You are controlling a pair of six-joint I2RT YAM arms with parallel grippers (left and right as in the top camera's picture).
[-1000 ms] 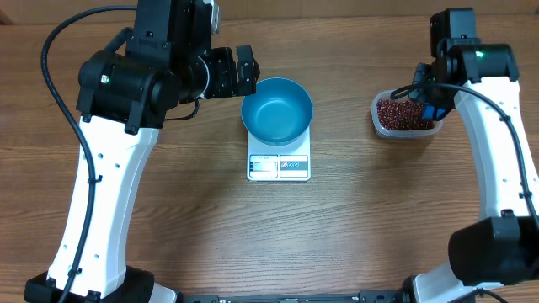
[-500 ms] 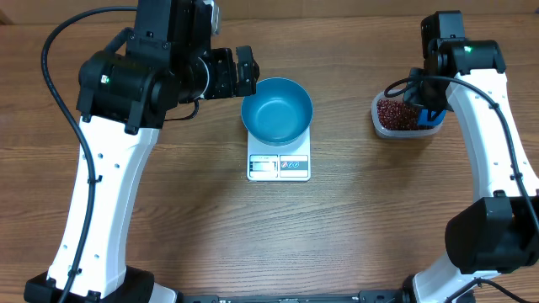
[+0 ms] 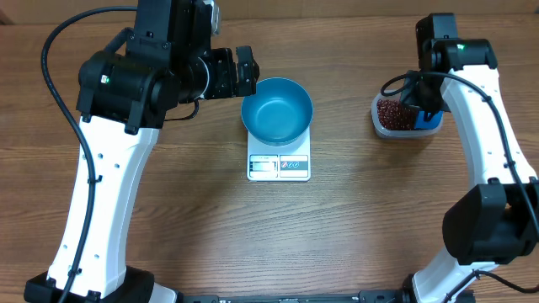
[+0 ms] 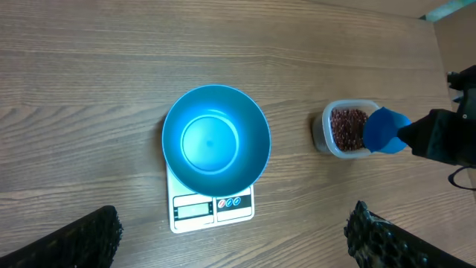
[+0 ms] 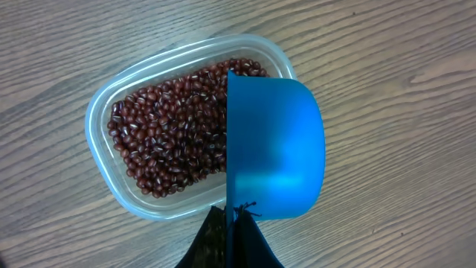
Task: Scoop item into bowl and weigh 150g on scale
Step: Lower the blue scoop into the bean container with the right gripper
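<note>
The right gripper (image 5: 232,222) clenches the handle of a blue scoop (image 5: 275,149) over one end of the clear tub (image 5: 100,160) of beans (image 5: 171,126), and the left gripper (image 3: 247,71) hangs with jaws wide apart beside the bowl (image 3: 277,109) on the scale (image 3: 279,166).

A clear tub (image 5: 95,141) on wooden table (image 5: 372,74); blue scoop (image 5: 275,149) over its edge.

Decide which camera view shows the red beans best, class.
The right wrist view: single beans fill the clear tub, partly covered by the blue scoop. The overhead and left wrist views show only a small dark red patch.
</note>
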